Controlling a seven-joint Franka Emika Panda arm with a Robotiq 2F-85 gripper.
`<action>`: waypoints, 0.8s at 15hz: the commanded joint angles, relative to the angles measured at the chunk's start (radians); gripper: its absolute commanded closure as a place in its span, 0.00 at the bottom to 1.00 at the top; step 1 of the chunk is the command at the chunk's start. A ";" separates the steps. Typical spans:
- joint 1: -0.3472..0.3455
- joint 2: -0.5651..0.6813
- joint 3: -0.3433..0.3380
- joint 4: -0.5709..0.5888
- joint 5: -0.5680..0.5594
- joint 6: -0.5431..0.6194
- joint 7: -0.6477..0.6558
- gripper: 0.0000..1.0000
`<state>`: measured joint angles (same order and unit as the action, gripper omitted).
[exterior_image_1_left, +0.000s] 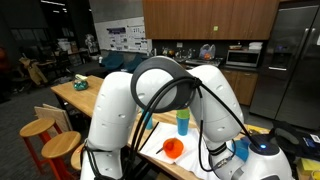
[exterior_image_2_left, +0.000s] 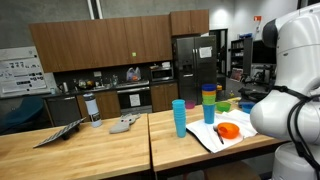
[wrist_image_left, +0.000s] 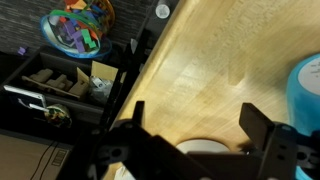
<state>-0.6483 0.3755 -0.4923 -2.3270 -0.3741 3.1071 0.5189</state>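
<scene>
In the wrist view my gripper (wrist_image_left: 195, 125) is open above the wooden table (wrist_image_left: 210, 60), with its dark fingers (wrist_image_left: 257, 125) wide apart and nothing between them. A white rounded edge (wrist_image_left: 205, 148) shows low between the fingers; I cannot tell what it is. A blue cup (wrist_image_left: 308, 85) stands at the right edge, close to the right finger. In both exterior views a tall blue cup (exterior_image_2_left: 179, 117) (exterior_image_1_left: 183, 122) and an orange bowl (exterior_image_2_left: 228, 131) (exterior_image_1_left: 173, 149) stand on the table. The white arm (exterior_image_1_left: 150, 110) (exterior_image_2_left: 290, 80) hides the gripper in one; in the other it is out of the picture.
A stack of coloured cups (exterior_image_2_left: 208, 103) stands behind the bowl. Past the table's left edge the wrist view shows a colourful bundle (wrist_image_left: 78, 25) and an open box of small items (wrist_image_left: 60, 80). Wooden stools (exterior_image_1_left: 40, 128) stand beside the table, and a kitchen counter (exterior_image_2_left: 120, 92) lies behind it.
</scene>
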 joint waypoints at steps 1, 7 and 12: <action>0.011 0.025 -0.006 0.034 0.005 0.004 0.012 0.09; 0.183 0.054 -0.157 0.091 -0.075 0.076 0.034 0.05; 0.302 0.063 -0.251 0.095 -0.103 0.173 -0.003 0.00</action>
<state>-0.3979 0.4244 -0.6933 -2.2349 -0.4523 3.2252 0.5235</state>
